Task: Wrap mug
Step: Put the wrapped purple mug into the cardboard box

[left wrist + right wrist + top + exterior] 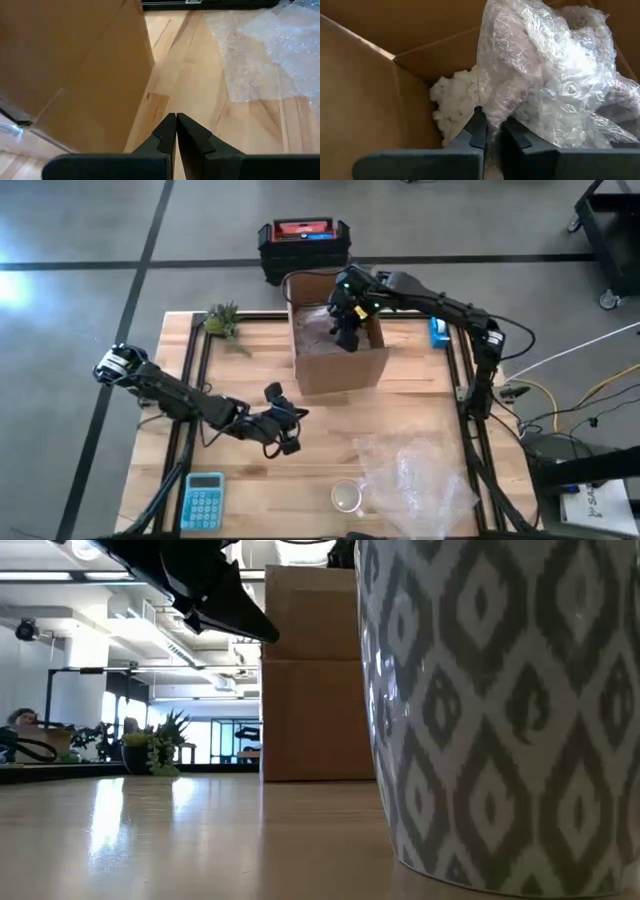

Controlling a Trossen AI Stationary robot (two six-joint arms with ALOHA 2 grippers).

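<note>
The mug [347, 497], white with a grey diamond pattern [500, 710], stands upright on the table near the front edge, at the edge of a flat bubble wrap sheet [420, 475]. An open cardboard box [335, 350] stands mid-table. My right gripper [346, 323] reaches down into the box and is shut on a crumpled wad of clear bubble wrap [545, 75]. My left gripper [287, 430] hangs shut above the table, left of the mug and in front of the box, with nothing between its fingers [176, 122]. My right gripper pinches a bunched fold of the bubble wrap wad [492, 117] between its two fingers, several layers thick. The fingers come from above, pointing down into the box. The rest of the wad billows beyond the fingertips, inside the box walls.
White loose filler [454, 102] lies in the box's bottom. A blue calculator [203, 500] sits at the front left, a small plant [222, 320] at the far left, a blue item [438, 332] right of the box. A black and red toolbox [303, 245] stands beyond the table's far edge.
</note>
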